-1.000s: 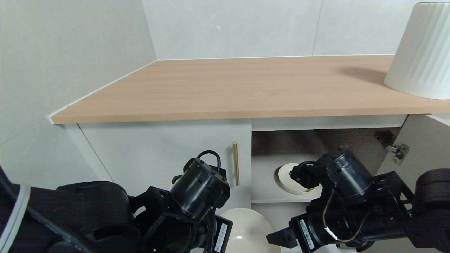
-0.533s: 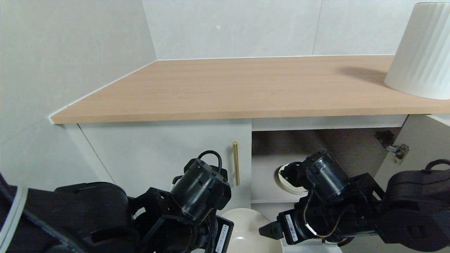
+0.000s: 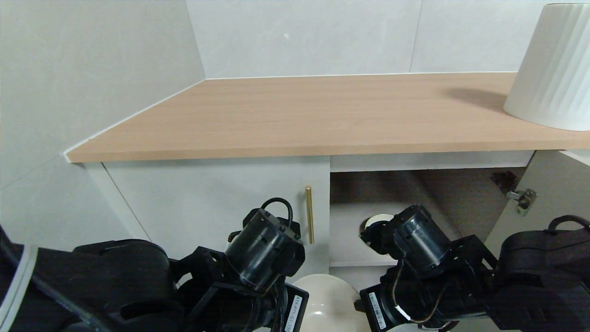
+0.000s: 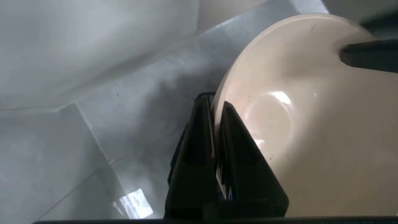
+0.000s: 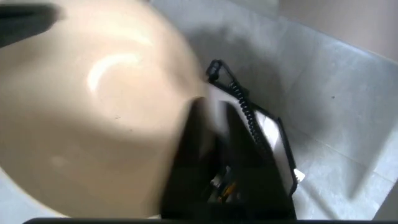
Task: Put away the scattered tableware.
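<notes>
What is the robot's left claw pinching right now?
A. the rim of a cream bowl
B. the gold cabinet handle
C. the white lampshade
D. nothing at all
A: in the left wrist view, the left gripper has its fingers closed on the rim of the cream bowl.

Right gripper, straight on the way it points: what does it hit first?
The bowl, held at its rim by the left gripper. The right gripper looks nearly against it, though depth is unclear.
</notes>
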